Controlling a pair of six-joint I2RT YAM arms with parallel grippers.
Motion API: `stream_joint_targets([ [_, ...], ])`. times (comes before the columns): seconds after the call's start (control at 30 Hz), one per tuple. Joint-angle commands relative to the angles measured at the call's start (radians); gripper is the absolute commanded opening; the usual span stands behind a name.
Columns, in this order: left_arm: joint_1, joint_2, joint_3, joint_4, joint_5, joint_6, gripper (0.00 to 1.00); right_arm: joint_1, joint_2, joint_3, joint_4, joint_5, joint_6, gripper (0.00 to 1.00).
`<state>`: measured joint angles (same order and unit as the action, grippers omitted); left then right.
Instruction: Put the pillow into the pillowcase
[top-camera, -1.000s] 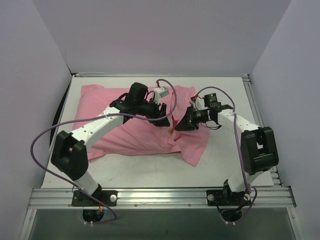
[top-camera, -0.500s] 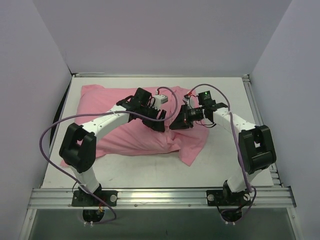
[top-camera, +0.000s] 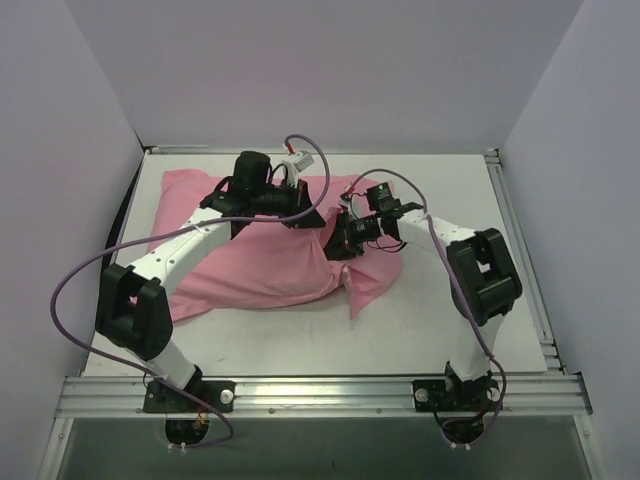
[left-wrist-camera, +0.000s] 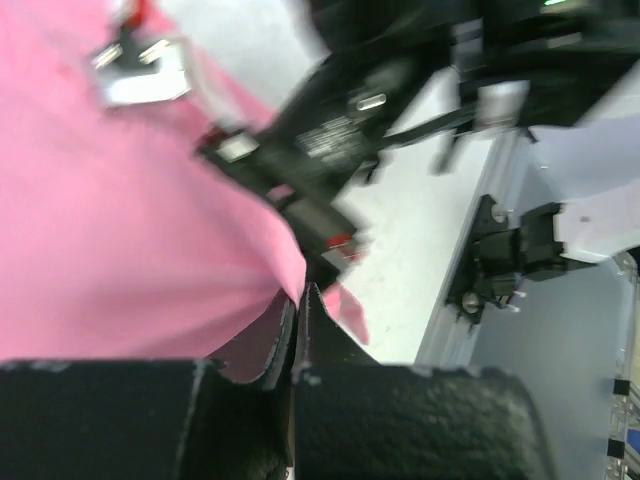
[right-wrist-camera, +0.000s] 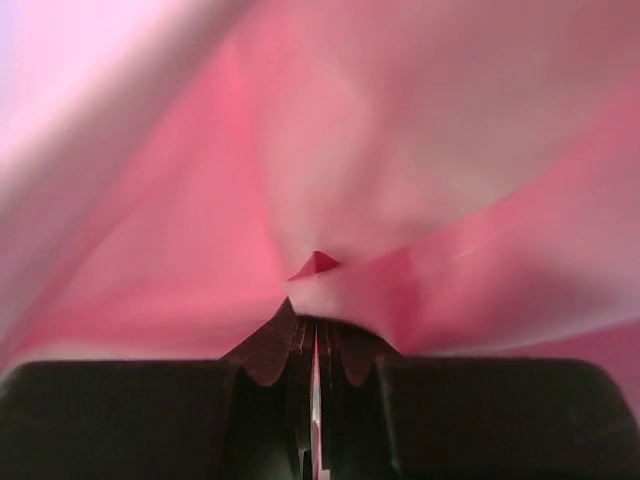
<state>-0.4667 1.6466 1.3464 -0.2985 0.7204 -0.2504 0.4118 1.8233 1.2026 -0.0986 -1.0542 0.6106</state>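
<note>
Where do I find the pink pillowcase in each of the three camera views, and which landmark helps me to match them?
Top external: the pillowcase spreads from the left to the middle of the picture.
Left wrist: it fills the left half.
Right wrist: it fills nearly the whole picture.
Shared landmark: the right gripper, shut on a fold of the cloth. It is a blurred black block in the left wrist view.

White table (top-camera: 400, 335); aluminium rail (top-camera: 320, 392) along near edge; pale walls (top-camera: 320, 70) behind
</note>
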Motion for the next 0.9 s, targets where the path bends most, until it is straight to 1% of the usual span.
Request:
stream_joint_targets([
  [0.0, -0.039, -0.045, -0.007, 0.179, 0.131, -0.104, 0.00, 0.007, 0.089, 0.043, 0.098, 0.028, 0.055, 0.00],
  [0.07, -0.052, -0.039, -0.010, 0.180, 0.132, -0.098, 0.00, 0.012, 0.110, 0.051, 0.129, 0.020, 0.066, 0.00],
  [0.13, -0.066, -0.022, -0.009, 0.182, 0.125, -0.093, 0.00, 0.013, 0.076, 0.042, 0.122, -0.006, 0.054, 0.00],
  [0.17, -0.069, -0.013, -0.006, 0.183, 0.123, -0.093, 0.00, 0.009, 0.055, 0.029, 0.103, -0.013, 0.019, 0.10],
  [0.2, -0.072, -0.001, -0.003, 0.182, 0.120, -0.095, 0.00, -0.001, 0.027, -0.001, 0.036, -0.020, -0.003, 0.19],
  [0.23, -0.078, 0.022, 0.000, 0.182, 0.119, -0.093, 0.00, -0.011, -0.037, -0.024, -0.004, -0.017, -0.035, 0.28],
  [0.27, -0.081, 0.034, 0.005, 0.183, 0.110, -0.090, 0.00, -0.046, -0.073, -0.046, -0.042, -0.013, -0.087, 0.41],
  [0.3, -0.085, 0.057, 0.007, 0.185, 0.100, -0.075, 0.00, -0.068, -0.109, -0.079, -0.141, -0.009, -0.124, 0.49],
  [0.33, -0.101, 0.071, 0.010, 0.185, 0.090, -0.067, 0.00, -0.089, -0.177, -0.087, -0.204, 0.015, -0.164, 0.53],
  [0.37, -0.111, 0.085, 0.017, 0.185, 0.077, -0.056, 0.00, -0.146, -0.206, -0.092, -0.269, 0.032, -0.261, 0.59],
  [0.4, -0.122, 0.117, 0.028, 0.173, 0.062, -0.023, 0.00, -0.175, -0.231, -0.084, -0.411, 0.051, -0.315, 0.62],
  [0.47, -0.167, 0.154, 0.045, 0.154, 0.033, 0.006, 0.00, -0.243, -0.283, -0.068, -0.539, 0.109, -0.409, 0.65],
  [0.5, -0.184, 0.198, 0.078, 0.119, -0.017, 0.041, 0.00, -0.313, -0.294, -0.058, -0.638, 0.120, -0.484, 0.65],
  [0.57, -0.220, 0.252, 0.109, 0.102, -0.059, 0.054, 0.02, -0.376, -0.308, -0.019, -0.722, 0.141, -0.560, 0.65],
  [0.6, -0.228, 0.309, 0.153, 0.076, -0.090, 0.074, 0.03, -0.407, -0.311, -0.006, -0.780, 0.175, -0.609, 0.65],
  [0.63, -0.236, 0.340, 0.180, 0.065, -0.105, 0.076, 0.05, -0.462, -0.317, 0.006, -0.799, 0.186, -0.644, 0.65],
  [0.67, -0.239, 0.367, 0.204, 0.058, -0.101, 0.080, 0.10, -0.485, -0.321, 0.024, -0.811, 0.200, -0.656, 0.65],
  [0.7, -0.237, 0.419, 0.230, 0.015, -0.090, 0.103, 0.13, -0.501, -0.326, 0.032, -0.828, 0.218, -0.666, 0.65],
  [0.73, -0.234, 0.438, 0.288, -0.017, -0.090, 0.115, 0.17, -0.517, -0.334, 0.040, -0.834, 0.224, -0.684, 0.65],
  [0.77, -0.227, 0.447, 0.306, -0.039, -0.070, 0.125, 0.28, -0.518, -0.340, 0.049, -0.840, 0.233, -0.692, 0.65],
  [0.83, -0.195, 0.408, 0.298, -0.059, -0.014, 0.129, 0.41, -0.504, -0.361, 0.055, -0.846, 0.255, -0.712, 0.64],
  [0.87, -0.184, 0.377, 0.287, -0.056, 0.008, 0.131, 0.61, -0.493, -0.370, 0.052, -0.846, 0.270, -0.722, 0.66],
])
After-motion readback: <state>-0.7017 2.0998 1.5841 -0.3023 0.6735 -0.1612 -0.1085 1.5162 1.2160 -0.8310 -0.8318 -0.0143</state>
